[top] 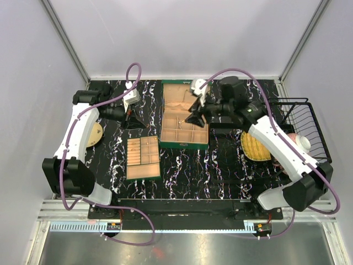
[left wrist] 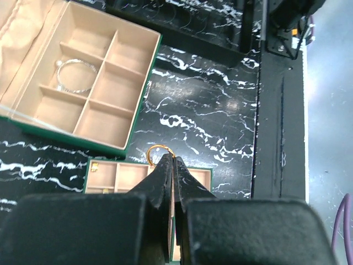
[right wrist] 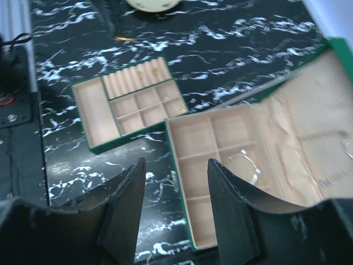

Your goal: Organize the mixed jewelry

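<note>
My left gripper (left wrist: 171, 160) is shut on a small gold ring (left wrist: 155, 150) and holds it above the table, just beyond the far edge of the small tan tray (left wrist: 118, 175). In the top view this gripper (top: 132, 121) is left of the open green box (top: 183, 142). A whitish bracelet (left wrist: 74, 75) lies in one compartment of the box; it also shows in the right wrist view (right wrist: 246, 164). A thin pale chain (right wrist: 331, 157) lies in the lid. My right gripper (right wrist: 176, 179) is open and empty over the box's edge (top: 194, 117). Small gold pieces (right wrist: 142, 72) sit in the tray's ring slots.
A yellow woven oval mat (top: 256, 147) lies under the right arm. A black wire basket (top: 306, 118) stands at the right edge. A pale round object (top: 95, 134) lies by the left arm. The small gold ring is held above the marble table beyond the tray.
</note>
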### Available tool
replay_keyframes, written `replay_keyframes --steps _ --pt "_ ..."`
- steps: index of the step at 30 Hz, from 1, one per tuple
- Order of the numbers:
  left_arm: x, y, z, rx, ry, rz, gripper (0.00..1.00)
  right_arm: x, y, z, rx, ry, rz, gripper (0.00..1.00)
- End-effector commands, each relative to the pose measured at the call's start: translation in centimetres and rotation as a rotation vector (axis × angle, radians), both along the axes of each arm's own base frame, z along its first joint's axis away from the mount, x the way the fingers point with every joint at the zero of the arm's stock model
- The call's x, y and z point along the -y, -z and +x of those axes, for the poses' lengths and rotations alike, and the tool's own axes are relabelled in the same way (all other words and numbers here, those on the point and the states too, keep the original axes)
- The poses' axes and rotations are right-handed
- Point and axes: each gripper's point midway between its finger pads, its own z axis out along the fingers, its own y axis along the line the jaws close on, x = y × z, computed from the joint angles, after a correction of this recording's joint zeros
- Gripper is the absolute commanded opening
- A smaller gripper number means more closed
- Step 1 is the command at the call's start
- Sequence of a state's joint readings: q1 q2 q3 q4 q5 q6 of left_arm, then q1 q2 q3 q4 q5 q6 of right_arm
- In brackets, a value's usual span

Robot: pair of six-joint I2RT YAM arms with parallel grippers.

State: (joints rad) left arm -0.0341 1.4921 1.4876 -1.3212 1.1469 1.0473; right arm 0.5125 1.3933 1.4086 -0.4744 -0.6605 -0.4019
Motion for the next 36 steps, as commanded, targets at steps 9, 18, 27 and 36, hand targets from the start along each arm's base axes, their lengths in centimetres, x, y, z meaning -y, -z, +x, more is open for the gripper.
replay_keyframes --steps 9,18,27,36 --pt "2.7 -4.0 -6.0 -0.150 0.094 -0.139 0.00 -6.4 1.1 -2.2 0.155 -0.190 -0.175 0.63" --pt "2.6 -3.5 -7.0 -0.164 0.097 -0.141 0.00 -9.0 1.4 -2.4 0.274 -0.246 -0.243 0.65" --pt "2.6 -3.1 -7.5 -0.184 0.097 -0.138 0.00 -11.7 1.8 -3.4 0.374 -0.308 -0.299 0.65" --pt "2.5 -2.7 -7.8 -0.198 0.091 -0.121 0.00 -13.5 2.7 -4.5 0.454 -0.353 -0.362 0.63"
